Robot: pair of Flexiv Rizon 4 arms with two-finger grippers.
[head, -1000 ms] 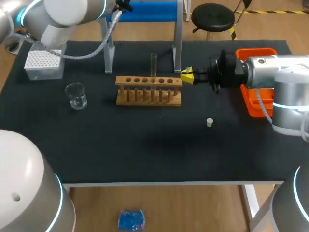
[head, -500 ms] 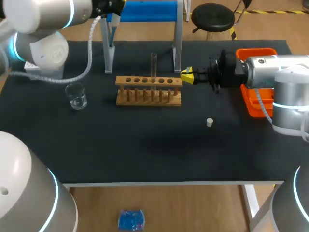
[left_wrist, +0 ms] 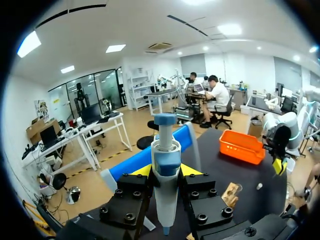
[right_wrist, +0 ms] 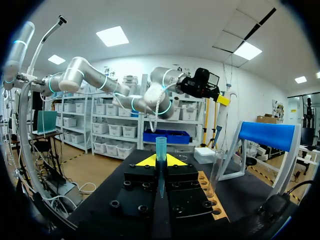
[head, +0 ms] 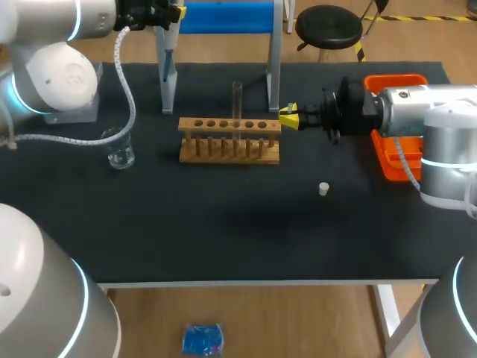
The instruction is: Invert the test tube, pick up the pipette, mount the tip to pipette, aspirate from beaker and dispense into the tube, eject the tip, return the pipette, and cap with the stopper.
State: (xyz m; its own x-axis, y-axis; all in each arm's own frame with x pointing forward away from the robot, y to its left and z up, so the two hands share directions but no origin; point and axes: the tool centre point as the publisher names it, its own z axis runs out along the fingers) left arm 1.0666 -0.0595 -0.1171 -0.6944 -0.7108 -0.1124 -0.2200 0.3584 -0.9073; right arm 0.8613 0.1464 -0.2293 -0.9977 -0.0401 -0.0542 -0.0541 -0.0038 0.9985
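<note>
My left gripper [head: 173,12] is high at the table's back left, by the pipette stand [head: 168,78]. In the left wrist view its fingers [left_wrist: 142,170] are shut on the blue-and-white pipette [left_wrist: 165,150], which stands upright between them. My right gripper [head: 289,118] lies level just right of the wooden rack [head: 229,140], shut on a small teal pipette tip [right_wrist: 160,146]. A clear test tube [head: 237,99] stands upright in the rack. The glass beaker [head: 118,148] is at the left. The white stopper [head: 323,189] lies on the mat in front of my right gripper.
An orange tray [head: 389,162] sits at the right edge, partly under my right arm. The white tip box [head: 74,113] at the back left is mostly hidden behind my left arm. A blue bar tops the stand behind the rack.
My left arm has swung, its wrist shifting left along the back edge with the pipette held; its elbow now covers the tip box. The right arm has not moved.
</note>
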